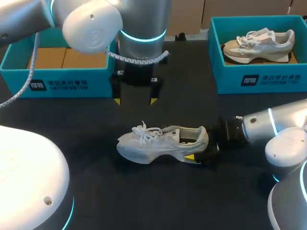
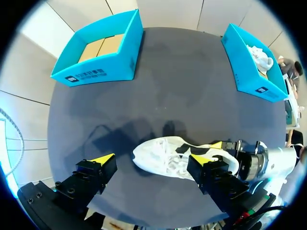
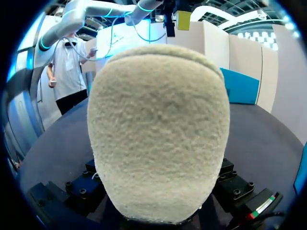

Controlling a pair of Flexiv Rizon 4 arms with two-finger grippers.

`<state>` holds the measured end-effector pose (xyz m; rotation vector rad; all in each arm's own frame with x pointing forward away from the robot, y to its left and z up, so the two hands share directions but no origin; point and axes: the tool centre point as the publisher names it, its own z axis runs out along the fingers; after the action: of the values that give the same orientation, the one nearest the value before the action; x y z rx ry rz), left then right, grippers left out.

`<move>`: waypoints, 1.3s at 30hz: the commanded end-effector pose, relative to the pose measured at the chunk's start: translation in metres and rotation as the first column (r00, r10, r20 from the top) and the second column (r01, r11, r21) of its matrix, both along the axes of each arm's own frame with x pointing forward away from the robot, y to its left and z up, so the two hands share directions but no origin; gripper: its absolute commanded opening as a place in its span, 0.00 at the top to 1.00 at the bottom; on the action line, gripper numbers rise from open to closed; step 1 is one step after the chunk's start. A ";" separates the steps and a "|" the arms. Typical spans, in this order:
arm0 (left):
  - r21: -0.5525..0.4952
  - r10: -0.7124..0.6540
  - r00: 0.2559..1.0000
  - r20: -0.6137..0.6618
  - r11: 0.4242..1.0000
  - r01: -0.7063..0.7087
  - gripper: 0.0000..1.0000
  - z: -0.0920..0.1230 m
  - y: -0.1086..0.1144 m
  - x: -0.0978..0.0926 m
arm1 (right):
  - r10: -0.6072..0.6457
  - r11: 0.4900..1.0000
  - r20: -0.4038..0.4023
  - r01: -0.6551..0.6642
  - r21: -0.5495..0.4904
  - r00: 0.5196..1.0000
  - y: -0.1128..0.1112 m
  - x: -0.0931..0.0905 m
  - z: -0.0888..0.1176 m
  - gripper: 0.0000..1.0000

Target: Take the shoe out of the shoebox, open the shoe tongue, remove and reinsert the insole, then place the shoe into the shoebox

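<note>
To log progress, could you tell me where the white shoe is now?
In the head view the white shoe sits at the table's middle, heel in the right gripper, the left gripper open above it.

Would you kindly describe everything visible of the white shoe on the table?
The white shoe stands upright on its sole on the dark table, white laces on top, toe toward my left side. Its fuzzy, pale heel is clamped between the right gripper's fingers. The open left gripper hangs beyond it, not touching.
</note>
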<state>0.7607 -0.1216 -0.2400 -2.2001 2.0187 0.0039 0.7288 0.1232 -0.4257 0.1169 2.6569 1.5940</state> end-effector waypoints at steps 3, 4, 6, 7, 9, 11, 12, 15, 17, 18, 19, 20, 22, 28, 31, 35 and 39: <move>-0.031 -0.090 0.996 -0.010 0.995 0.090 0.00 -0.003 -0.006 -0.005 | -0.002 1.000 0.000 0.002 -0.006 1.000 0.005 0.000 -0.003 1.00; -0.033 -0.098 0.995 -0.013 0.995 0.098 0.00 -0.003 -0.008 -0.006 | -0.002 1.000 0.000 0.002 -0.006 1.000 0.005 0.000 -0.003 1.00; -0.060 -0.139 0.990 -0.023 0.989 0.137 0.00 -0.004 -0.012 -0.007 | -0.002 1.000 0.000 0.002 -0.006 1.000 0.005 0.000 -0.003 1.00; -0.067 -0.154 0.988 -0.025 0.986 0.152 0.00 -0.004 -0.014 -0.008 | -0.002 1.000 0.000 0.002 -0.006 1.000 0.005 0.000 -0.003 1.00; -0.077 -0.177 0.984 -0.025 0.982 0.175 0.00 -0.005 -0.018 -0.009 | -0.002 1.000 0.000 0.002 -0.006 1.000 0.005 0.000 -0.003 1.00; -0.088 -0.192 0.981 -0.032 0.978 0.189 0.00 -0.006 -0.021 -0.011 | -0.002 1.000 0.000 0.002 -0.006 1.000 0.005 0.000 -0.003 1.00; -0.089 -0.193 0.981 -0.033 0.978 0.189 0.00 -0.007 -0.023 -0.011 | -0.002 1.000 0.000 0.002 -0.006 1.000 0.005 0.000 -0.003 1.00; -0.087 -0.215 0.976 -0.042 0.974 0.211 0.00 -0.013 -0.032 -0.016 | -0.002 1.000 0.000 0.002 -0.006 1.000 0.005 0.000 -0.003 1.00; -0.088 -0.238 0.970 -0.042 0.968 0.234 0.00 -0.018 -0.038 -0.020 | -0.002 1.000 0.000 0.002 -0.006 1.000 0.005 0.000 -0.003 1.00; -0.086 -0.241 0.970 -0.035 0.968 0.237 0.00 -0.020 -0.041 -0.021 | -0.002 1.000 0.000 0.002 -0.006 1.000 0.005 0.000 -0.003 1.00; -0.073 -0.240 0.970 -0.035 0.969 0.237 0.00 -0.022 -0.045 -0.023 | -0.002 1.000 0.000 0.002 -0.006 1.000 0.005 0.000 -0.003 1.00; -0.068 -0.251 0.967 -0.033 0.966 0.248 0.00 -0.024 -0.048 -0.025 | -0.002 1.000 0.000 0.002 -0.006 1.000 0.005 0.000 -0.003 1.00; -0.071 -0.276 0.960 -0.036 0.959 0.274 0.00 -0.026 -0.056 -0.032 | -0.002 1.000 0.000 0.002 -0.006 1.000 0.005 0.000 -0.003 1.00; -0.067 -0.315 0.948 -0.053 0.948 0.311 0.00 -0.037 -0.071 -0.042 | -0.002 1.000 0.000 0.002 -0.006 1.000 0.005 0.000 -0.003 1.00; -0.062 -0.322 0.945 -0.057 0.946 0.319 0.00 -0.045 -0.077 -0.044 | -0.002 1.000 0.000 0.002 -0.006 1.000 0.005 0.000 -0.003 1.00; -0.063 -0.318 0.946 -0.068 0.947 0.314 0.00 -0.055 -0.083 -0.045 | -0.002 1.000 0.000 0.002 -0.006 1.000 0.005 0.000 -0.003 1.00; -0.055 -0.302 0.950 -0.076 0.953 0.298 0.00 -0.066 -0.091 -0.045 | -0.002 1.000 0.000 0.002 -0.006 1.000 0.005 0.000 -0.003 1.00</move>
<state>0.7129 -0.2015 -0.2951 -1.9216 2.4104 -0.0081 0.7288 0.1232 -0.4258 0.1170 2.6569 1.5940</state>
